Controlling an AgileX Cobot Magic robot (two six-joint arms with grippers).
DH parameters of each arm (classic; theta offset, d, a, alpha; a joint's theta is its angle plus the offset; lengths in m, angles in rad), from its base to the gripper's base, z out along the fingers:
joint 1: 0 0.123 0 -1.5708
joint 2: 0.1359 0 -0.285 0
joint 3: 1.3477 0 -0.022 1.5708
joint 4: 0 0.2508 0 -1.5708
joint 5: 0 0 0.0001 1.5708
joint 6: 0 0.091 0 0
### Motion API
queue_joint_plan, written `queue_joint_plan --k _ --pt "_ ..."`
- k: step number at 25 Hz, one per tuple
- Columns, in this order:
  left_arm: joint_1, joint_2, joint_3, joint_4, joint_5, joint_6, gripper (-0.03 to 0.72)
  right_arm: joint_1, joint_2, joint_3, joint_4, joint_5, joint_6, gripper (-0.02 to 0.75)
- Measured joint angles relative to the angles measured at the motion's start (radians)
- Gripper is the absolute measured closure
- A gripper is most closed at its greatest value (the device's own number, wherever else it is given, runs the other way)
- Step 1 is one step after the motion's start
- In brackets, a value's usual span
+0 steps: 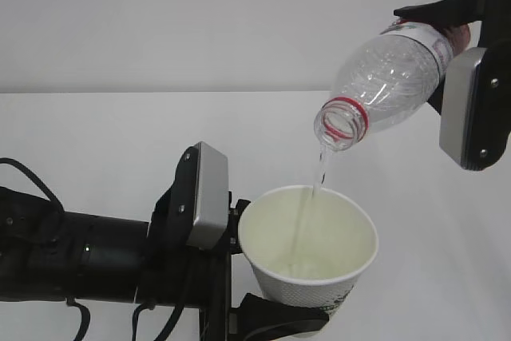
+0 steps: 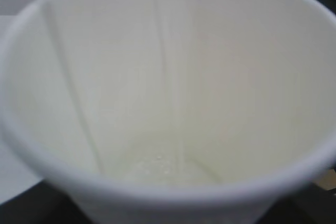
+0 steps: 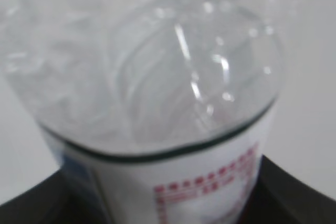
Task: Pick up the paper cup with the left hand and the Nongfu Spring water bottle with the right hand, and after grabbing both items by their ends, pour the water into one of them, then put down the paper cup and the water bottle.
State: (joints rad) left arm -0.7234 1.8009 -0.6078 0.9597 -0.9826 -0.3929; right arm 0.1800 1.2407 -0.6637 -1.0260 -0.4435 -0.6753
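The paper cup [image 1: 310,249] is up off the table in my left hand [image 1: 267,309], clamped round its lower end and tipped a bit toward the camera, with a thin stream of water [image 1: 319,169] dropping into it from the Nongfu Spring water bottle [image 1: 383,85], which my right hand [image 1: 459,69] is holding by its labelled base end, neck angled down just above the rim. So both pickups look done and I'm mid-pour: only a shallow bubbly puddle shows at the cup's bottom, then both things need setting down on the table [image 1: 96,141]
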Motion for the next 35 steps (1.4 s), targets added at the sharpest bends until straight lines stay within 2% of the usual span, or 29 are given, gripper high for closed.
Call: queue_joint_plan --k 35 --pt "0.000 0.000 0.000 0.003 0.004 0.000 0.145 0.000 0.000 0.000 0.000 -0.006 -0.025 0.253"
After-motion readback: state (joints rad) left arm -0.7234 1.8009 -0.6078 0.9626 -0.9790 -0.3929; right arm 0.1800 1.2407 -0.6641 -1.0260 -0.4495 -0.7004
